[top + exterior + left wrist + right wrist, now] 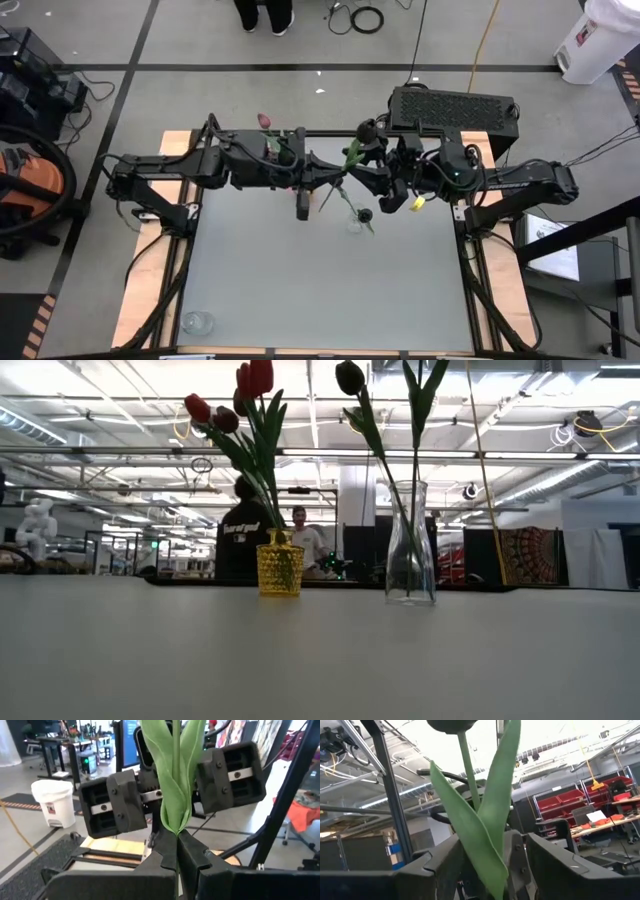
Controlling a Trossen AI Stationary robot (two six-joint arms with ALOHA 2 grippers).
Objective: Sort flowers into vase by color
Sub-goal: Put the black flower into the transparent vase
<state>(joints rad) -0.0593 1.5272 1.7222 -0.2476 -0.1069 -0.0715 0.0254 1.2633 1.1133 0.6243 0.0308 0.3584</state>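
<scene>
A dark-headed tulip (470,780) with long green leaves (172,765) stands upright between my two grippers above the table's middle. My left gripper (177,836) (335,183) is shut on it. My right gripper (492,855) (368,178) faces it from the right, open, a finger on either side of the leaves without touching. Below them a clear glass vase (411,550) (356,222) holds two green stems, one with a near-black head (349,377). Both grippers are above the low view. My left gripper pinches the tulip between its two fingers at the stem just under the base of the leaves (176,829). The fingers come level from the table's left, across the stem. The tulip stands upright, its leaves rising above the fingers.
A yellow vase (279,568) left of the clear one holds red and maroon tulips (250,390); a pink head (265,122) shows by the left arm. A small clear glass (197,322) sits at the near left corner. People (240,530) stand beyond the far edge.
</scene>
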